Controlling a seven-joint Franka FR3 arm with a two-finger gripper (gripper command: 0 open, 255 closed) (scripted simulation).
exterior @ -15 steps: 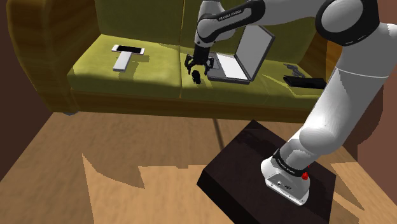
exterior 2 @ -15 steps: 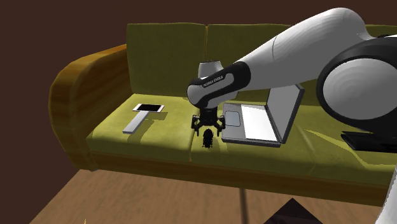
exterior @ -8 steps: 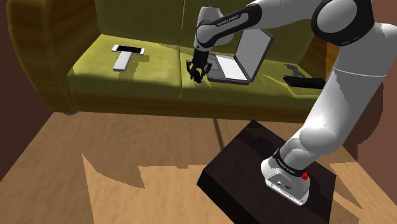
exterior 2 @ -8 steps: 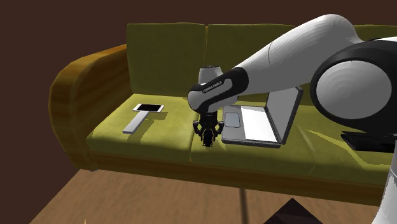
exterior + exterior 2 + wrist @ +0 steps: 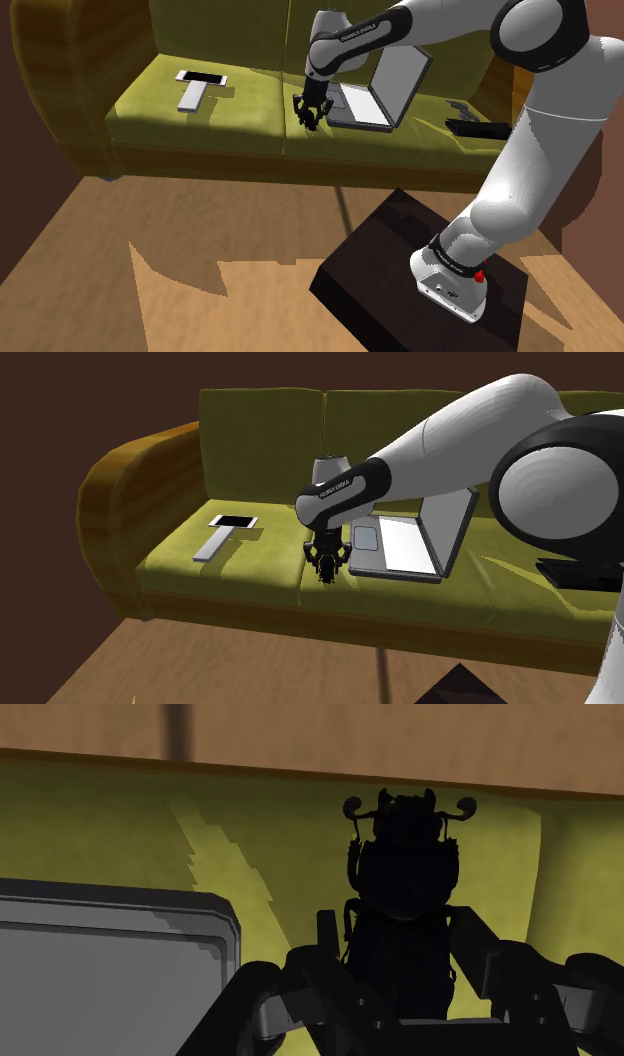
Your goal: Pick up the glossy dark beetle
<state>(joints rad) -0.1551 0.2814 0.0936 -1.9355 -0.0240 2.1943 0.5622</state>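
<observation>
Right now, arm pose: I rise from the stand (image 5: 385, 262) at the shoulder view's lower right, arch up and over toward the upper middle, and bend at the wrist so my hand points down at the seat.
Gripper: my gripper (image 5: 311, 116) sits low over the sofa (image 5: 235, 112), on its olive seat cushion, just above middle in the second exterior view.
Beetle: the glossy dark beetle (image 5: 403, 889) lies on the cushion directly under my hand, its feelers pointing away from me.
Jaws: drawn in, one finger (image 5: 300, 992) against either side of the beetle.
Laptop: an open grey laptop (image 5: 378, 95) stands just beside my hand on the shoulder view's right, with its corner near the beetle.
Phone: a white phone (image 5: 201, 77) lies well apart, at the upper left.
Bar: a pale grey bar (image 5: 190, 97) lies just below the phone.
Black object: a flat black thing (image 5: 478, 128) lies on the seat at the right.
Floor: wood boards (image 5: 150, 290) fill the lower left.
</observation>
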